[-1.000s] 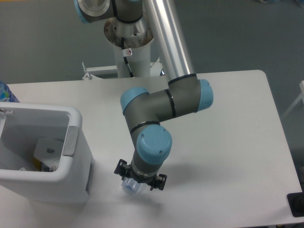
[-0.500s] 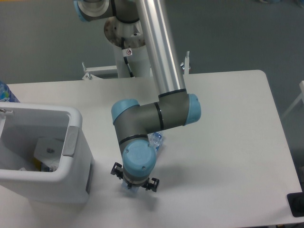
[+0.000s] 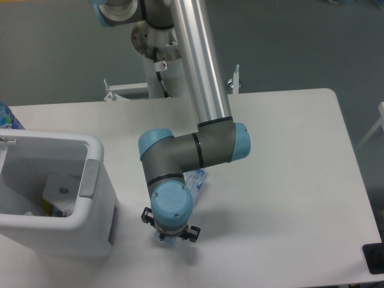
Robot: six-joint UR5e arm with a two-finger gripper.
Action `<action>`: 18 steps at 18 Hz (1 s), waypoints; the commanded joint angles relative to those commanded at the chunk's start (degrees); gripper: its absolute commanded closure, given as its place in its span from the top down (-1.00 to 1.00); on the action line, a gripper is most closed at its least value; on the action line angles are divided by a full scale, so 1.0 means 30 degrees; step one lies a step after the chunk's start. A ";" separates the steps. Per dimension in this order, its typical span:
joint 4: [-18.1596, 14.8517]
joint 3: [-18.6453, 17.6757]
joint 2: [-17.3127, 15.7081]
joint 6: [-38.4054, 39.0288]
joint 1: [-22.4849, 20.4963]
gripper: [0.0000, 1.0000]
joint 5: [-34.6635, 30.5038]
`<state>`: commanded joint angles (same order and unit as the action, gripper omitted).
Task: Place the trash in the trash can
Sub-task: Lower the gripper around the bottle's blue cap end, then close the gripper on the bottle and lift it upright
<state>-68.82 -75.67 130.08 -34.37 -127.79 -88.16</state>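
The crushed clear bluish plastic bottle [image 3: 195, 179] lies on the white table, mostly hidden under my arm's wrist; a small bluish bit shows below the wrist. My gripper [image 3: 170, 234] points straight down over it, and its black fingers show on both sides of the wrist, still spread apart. The trash can [image 3: 93, 146], a boxy white bin with a grey handle tab [image 3: 90, 178], stands at the left, just left of the gripper. Inside it lies a white folded sheet with a dark mark [image 3: 60, 186].
A blue-labelled bottle [image 3: 6, 117] peeks in at the far left edge behind the bin. A black object [image 3: 374, 258] sits at the table's lower right corner. The arm's base column [image 3: 162, 66] rises behind the table's far edge.
The wrist and gripper have shifted left toward the bin and slightly lower in the frame, uncovering one end of the bottle behind the forearm. The bin has not moved.
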 joint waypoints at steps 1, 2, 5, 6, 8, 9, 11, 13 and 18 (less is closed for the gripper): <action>0.0000 0.0000 -0.0059 0.0000 0.0000 0.26 0.0087; 0.0000 0.0087 -0.0118 0.0000 0.0000 0.20 0.0117; -0.0029 0.0117 -0.0439 -0.0116 -0.0146 -0.05 0.0176; -0.0029 0.0117 -0.0586 -0.0175 -0.0291 -0.08 0.0176; 0.0000 0.0292 -0.0733 -0.0233 -0.0614 -0.15 0.0205; -0.0029 0.0496 -0.0734 -0.0234 -0.0760 -0.15 0.0350; 0.0000 0.0819 -0.0879 -0.0234 -0.1112 -0.18 0.0876; 0.0000 0.1170 -0.1172 -0.0263 -0.1667 -0.20 0.1607; 0.0000 0.2078 -0.2021 -0.0263 -0.2898 -0.27 0.4155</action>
<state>-68.82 -69.44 124.02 -35.16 -136.49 -75.69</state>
